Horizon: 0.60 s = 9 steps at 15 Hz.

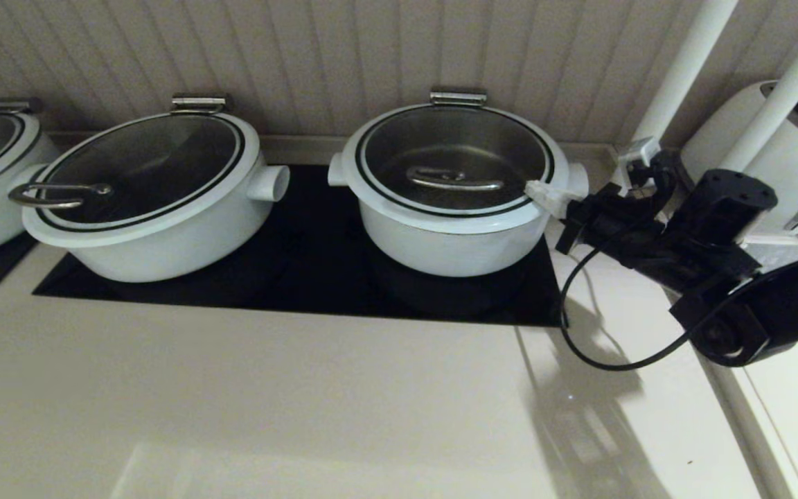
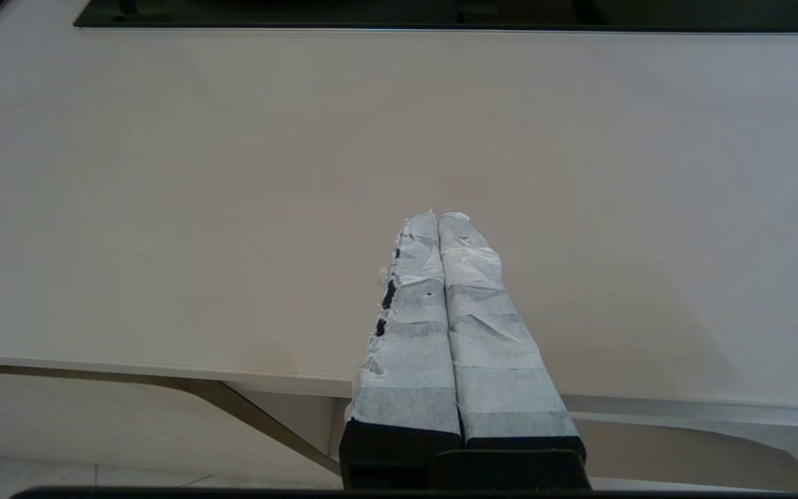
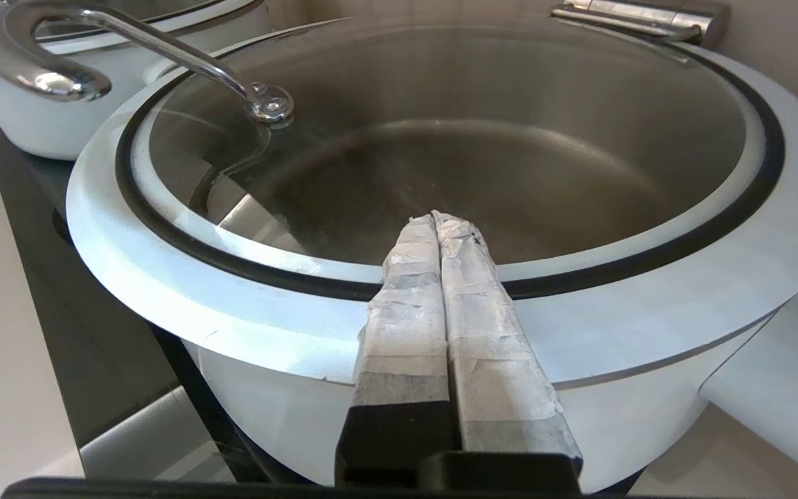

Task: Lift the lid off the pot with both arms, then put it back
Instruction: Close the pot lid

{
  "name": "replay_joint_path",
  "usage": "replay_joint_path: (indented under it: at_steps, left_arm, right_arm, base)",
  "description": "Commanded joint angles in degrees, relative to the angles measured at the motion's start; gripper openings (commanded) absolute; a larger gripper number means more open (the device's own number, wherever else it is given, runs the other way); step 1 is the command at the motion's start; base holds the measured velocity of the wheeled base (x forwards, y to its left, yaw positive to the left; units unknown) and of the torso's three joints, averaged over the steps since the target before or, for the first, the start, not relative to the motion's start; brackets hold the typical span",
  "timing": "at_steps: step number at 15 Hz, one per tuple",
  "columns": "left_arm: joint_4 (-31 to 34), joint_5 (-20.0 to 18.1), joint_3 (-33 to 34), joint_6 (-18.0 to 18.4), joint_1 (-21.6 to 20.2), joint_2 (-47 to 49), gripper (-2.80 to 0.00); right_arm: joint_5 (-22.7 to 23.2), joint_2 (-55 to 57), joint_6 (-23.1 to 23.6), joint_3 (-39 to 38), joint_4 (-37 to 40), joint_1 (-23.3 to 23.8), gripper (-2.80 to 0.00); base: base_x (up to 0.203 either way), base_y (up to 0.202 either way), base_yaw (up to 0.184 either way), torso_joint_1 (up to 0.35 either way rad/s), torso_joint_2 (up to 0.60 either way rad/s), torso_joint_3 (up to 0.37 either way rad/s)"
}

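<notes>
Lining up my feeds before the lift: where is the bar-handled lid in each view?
Head view: the lid sits on the pot, right of centre, with the right hand at its right rim.
Left wrist view: not in it; only counter beyond the left hand.
Right wrist view: the lid fills most of the picture.
Shared landmark: the lid's steel bar handle.

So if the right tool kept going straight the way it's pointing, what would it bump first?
Probably the lid of the pot. The right tool, shut, already points over the white rim at the glass; whether it touches yet is unclear. Further on stands the steel handle.
</notes>
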State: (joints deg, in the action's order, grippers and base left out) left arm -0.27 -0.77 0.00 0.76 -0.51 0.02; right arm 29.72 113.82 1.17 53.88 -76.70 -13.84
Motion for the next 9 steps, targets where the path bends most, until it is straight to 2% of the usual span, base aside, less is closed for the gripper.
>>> replay_joint_path:
  at_steps: [1,9]
  left_arm:
    - [0.0,0.0,0.0,0.0,0.0,0.0,-2.80]
    - [0.0,0.0,0.0,0.0,0.0,0.0,-2.80]
  right_arm:
    - [0.2,1.2,0.1,0.0,-0.4,-0.1,-2.80]
    - [0.2,3.5,0.9,0.2,-0.6,-0.2,-2.80]
  base:
    - [0.000,0.000,0.000,0.000,0.00,0.000]
    - [0.000,0.000,0.000,0.000,0.00,0.000]
